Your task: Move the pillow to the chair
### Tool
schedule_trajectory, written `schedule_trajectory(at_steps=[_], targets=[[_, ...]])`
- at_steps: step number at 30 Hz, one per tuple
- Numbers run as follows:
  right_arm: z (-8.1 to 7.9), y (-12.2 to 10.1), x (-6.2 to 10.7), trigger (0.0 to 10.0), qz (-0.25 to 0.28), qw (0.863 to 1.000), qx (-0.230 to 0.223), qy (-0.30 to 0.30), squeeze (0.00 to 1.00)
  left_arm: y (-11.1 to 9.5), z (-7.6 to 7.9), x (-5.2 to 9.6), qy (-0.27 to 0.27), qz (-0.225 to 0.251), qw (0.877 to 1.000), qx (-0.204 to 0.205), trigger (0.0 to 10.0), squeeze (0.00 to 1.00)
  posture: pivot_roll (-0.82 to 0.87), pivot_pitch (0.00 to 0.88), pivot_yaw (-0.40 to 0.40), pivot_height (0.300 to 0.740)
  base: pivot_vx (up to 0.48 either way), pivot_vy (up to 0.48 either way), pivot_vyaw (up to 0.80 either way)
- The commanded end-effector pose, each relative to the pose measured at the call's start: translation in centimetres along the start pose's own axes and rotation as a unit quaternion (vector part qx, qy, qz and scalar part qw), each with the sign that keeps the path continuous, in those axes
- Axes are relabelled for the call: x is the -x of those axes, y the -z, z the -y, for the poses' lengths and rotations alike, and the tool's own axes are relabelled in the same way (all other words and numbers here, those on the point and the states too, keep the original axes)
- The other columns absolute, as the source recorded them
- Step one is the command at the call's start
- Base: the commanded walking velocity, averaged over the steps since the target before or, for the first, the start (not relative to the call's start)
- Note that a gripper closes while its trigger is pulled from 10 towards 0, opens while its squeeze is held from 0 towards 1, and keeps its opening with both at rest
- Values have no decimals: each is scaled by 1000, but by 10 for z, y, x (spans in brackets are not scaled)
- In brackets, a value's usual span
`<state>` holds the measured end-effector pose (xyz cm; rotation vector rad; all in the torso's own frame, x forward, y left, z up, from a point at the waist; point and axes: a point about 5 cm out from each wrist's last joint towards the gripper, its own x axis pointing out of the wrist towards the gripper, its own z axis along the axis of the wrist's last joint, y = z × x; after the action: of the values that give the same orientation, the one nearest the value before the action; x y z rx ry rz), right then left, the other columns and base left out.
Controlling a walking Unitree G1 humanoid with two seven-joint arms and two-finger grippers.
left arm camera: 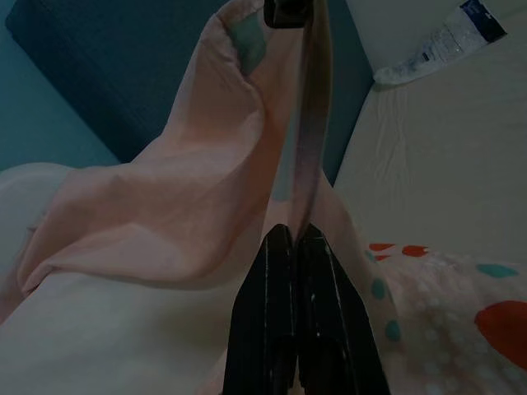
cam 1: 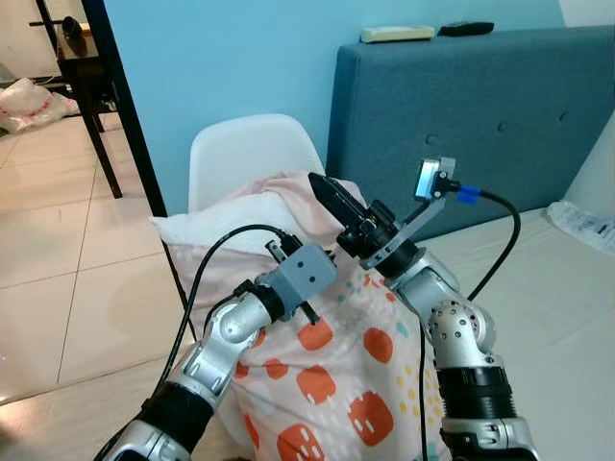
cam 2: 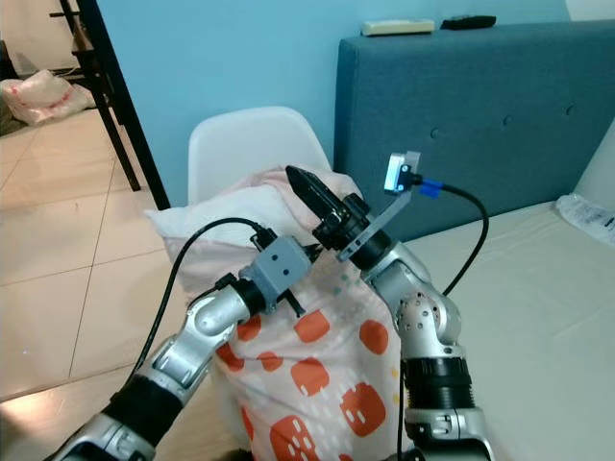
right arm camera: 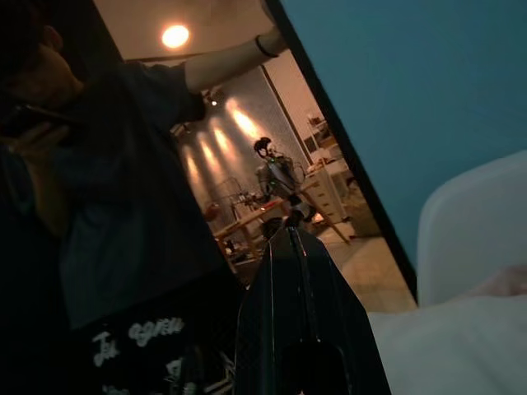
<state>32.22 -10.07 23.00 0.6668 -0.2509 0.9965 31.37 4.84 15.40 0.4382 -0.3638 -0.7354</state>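
Pillow (cam 1: 327, 384) pinched by left gripper (left arm camera: 295, 239) (fingers closed) nr chair (cam 1: 252, 154).

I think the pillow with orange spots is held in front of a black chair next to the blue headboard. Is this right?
Not quite: the chair is white, not black, as the left eye view shows. The rest holds: the pillow with orange spots is held up by the left gripper in front of it, next to the blue headboard.
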Motion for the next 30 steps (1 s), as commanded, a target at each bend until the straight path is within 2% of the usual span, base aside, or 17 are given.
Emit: schedule_trajectory(at_steps=[1, 2, 3, 4, 5, 6, 7, 8, 9, 12, 18, 22, 26, 27, 28, 29, 30], targets=[[-2, 1, -5, 10000, -27, 999, 24, 0, 0, 3, 2, -1, 1, -6, 1000, -6, 0, 0, 108, 0, -18, 611, 0, 0, 0], [-1, 4, -5, 10000, -47, 998, 33, 3, 0, 3, 3, -1, 0, -6, 1000, -6, 0, 0, 109, 0, -18, 611, 0, 0, 0], [-4, 9, -3, 10000, -84, 995, 61, -12, 1000, 2, 3, -1, -1, -6, 1000, -6, 0, 0, 111, 0, -20, 611, 0, 0, 0], [-4, 9, -3, 10000, -84, 995, 61, -12, 1000, 2, 3, -1, -1, -6, 1000, -6, 0, 0, 111, 0, -20, 611, 0, 0, 0], [-14, 11, 6, 10000, -139, 984, 93, -64, 1000, 2, 4, -1, -2, -6, 1000, -7, 0, 0, 114, 0, -21, 611, 0, 0, 0], [-18, 7, 9, 10000, -147, 980, 101, -83, 1000, 2, 4, -1, -3, -7, 1000, -8, 0, 0, 113, 0, -20, 611, 0, 0, 0], [-18, 7, 9, 10000, -147, 980, 101, -83, 1000, 2, 4, -1, -3, -7, 1000, -8, 0, 0, 113, 0, -20, 611, 0, 0, 0], [-23, -6, 13, 10000, -138, 979, 111, -105, 1000, 3, 5, -1, -5, -8, 1000, -8, 0, 0, 113, 0, -23, 611, 0, 0, 0], [-23, -6, 13, 10000, -138, 979, 111, -105, 1000, 3, 5, -1, -5, -8, 1000, -8, 0, 0, 113, 0, -23, 611, 0, 0, 0], [-26, -25, 18, 10000, -125, 977, 125, -122, 1000, 5, 5, 0, -8, -10, 1000, -9, 0, 0, 110, 0, -25, 611, 0, 0, 0], [-22, -30, 19, 10000, -110, 979, 139, -105, 1000, 6, 5, 0, -8, -11, 1000, -11, 0, 0, 110, 0, -28, 611, 0, 0, 0], [4, -45, 14, 10000, -56, 984, 167, 10, 1000, 6, 7, -1, -6, -10, 1000, -14, 0, 0, 111, 0, -24, 611, 0, 0, 0], [13, -55, 13, 10000, -30, 982, 177, 52, 1000, 5, 8, -1, -5, -10, 1000, -15, 0, 0, 110, 0, -23, 611, 0, 0, 0], [31, -72, 16, 10000, -3, 969, 205, 141, 1000, 6, 9, -1, -1, -9, 1000, -15, 0, 0, 110, 0, -20, 611, 0, 0, 0], [39, -78, 18, 10000, 5, 959, 220, 177, 1000, 6, 9, -1, 0, -8, 1000, -15, 0, 0, 109, 0, -20, 611, 0, 0, 0], [43, -81, 20, 10000, 8, 954, 229, 196, 1000, 6, 10, -1, 1, -8, 1000, -15, 0, 0, 109, 0, -20, 611, 0, 0, 0], [43, -81, 20, 10000, 8, 954, 229, 196, 1000, 6, 10, -1, 1, -8, 1000, -15, 0, 0, 109, 0, -20, 611, 0, 0, 0]])
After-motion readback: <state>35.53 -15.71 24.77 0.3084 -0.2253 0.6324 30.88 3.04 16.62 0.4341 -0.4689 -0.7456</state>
